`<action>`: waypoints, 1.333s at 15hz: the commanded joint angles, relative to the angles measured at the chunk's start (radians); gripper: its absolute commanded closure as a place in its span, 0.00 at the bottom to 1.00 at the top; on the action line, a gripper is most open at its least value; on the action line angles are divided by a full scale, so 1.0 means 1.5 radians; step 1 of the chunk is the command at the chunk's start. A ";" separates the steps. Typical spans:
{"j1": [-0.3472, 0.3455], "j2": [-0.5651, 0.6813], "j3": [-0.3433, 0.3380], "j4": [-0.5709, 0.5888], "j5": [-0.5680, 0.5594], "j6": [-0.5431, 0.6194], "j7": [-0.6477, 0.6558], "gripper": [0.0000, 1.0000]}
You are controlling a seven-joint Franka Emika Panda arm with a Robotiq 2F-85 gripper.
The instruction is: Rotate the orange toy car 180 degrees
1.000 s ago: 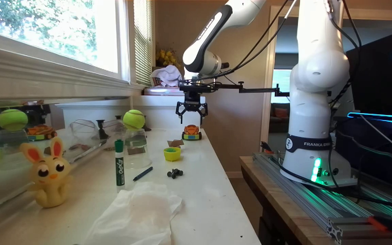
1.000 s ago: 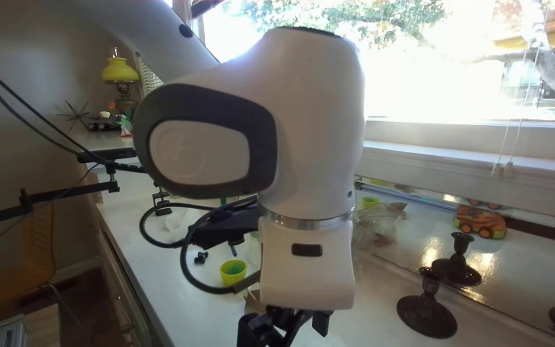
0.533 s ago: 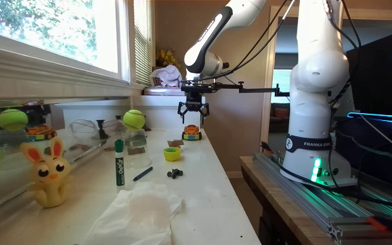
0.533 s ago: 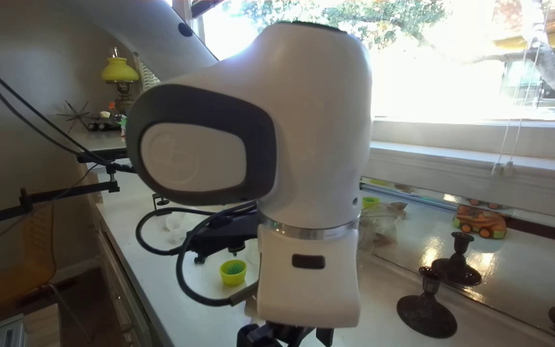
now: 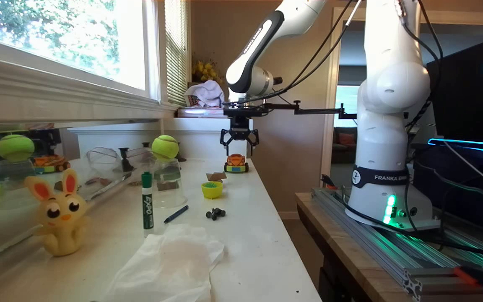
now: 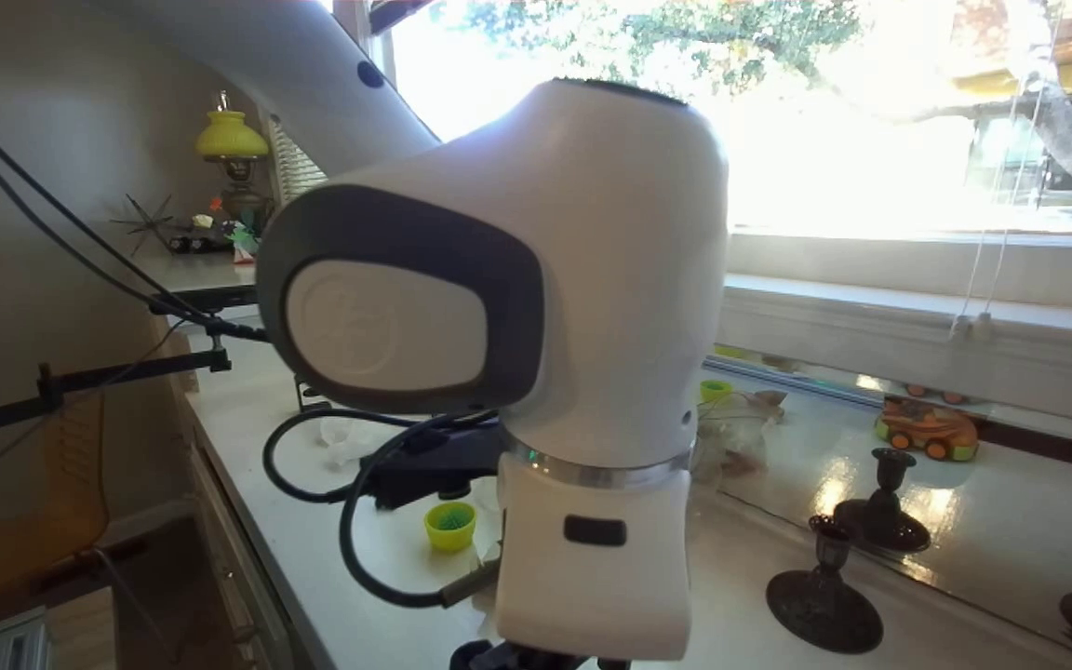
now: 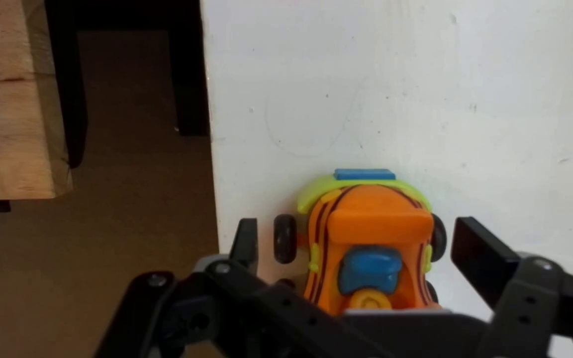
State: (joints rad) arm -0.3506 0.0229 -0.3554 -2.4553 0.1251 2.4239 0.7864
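Observation:
The orange toy car (image 5: 236, 162) has dark wheels, a lime bumper and a blue plate on its near end. It stands upright on the white counter, near the edge. In the wrist view the car (image 7: 373, 226) shows a blue seat, and its lower part is hidden behind the gripper. In an exterior view only its mirror reflection (image 6: 927, 430) shows. My gripper (image 5: 239, 152) is open just above the car. In the wrist view its fingers (image 7: 358, 238) lie on either side of the car, with gaps to both. The gripper (image 6: 541, 659) is mostly cut off in an exterior view.
The counter edge (image 7: 214, 174) runs close beside the car. A yellow cup (image 5: 212, 191), brown cardboard piece (image 5: 216, 176) and small black object (image 5: 215, 214) stand nearer. A tennis ball (image 5: 165, 147) sits on a clear glass (image 5: 168, 184). Dark candle holders (image 6: 824, 596) stand by the mirror.
My gripper has moved down and slightly right towards the car in an exterior view, staying open. The car has not moved.

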 commanded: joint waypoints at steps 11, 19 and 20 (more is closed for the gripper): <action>-0.001 0.032 -0.006 -0.002 0.024 0.125 -0.042 0.00; 0.000 0.049 -0.006 0.004 0.040 0.115 -0.061 0.00; 0.001 0.051 -0.004 0.006 0.046 0.112 -0.062 0.00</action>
State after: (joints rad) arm -0.3506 0.0873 -0.3626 -2.4566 0.1407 2.5823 0.7351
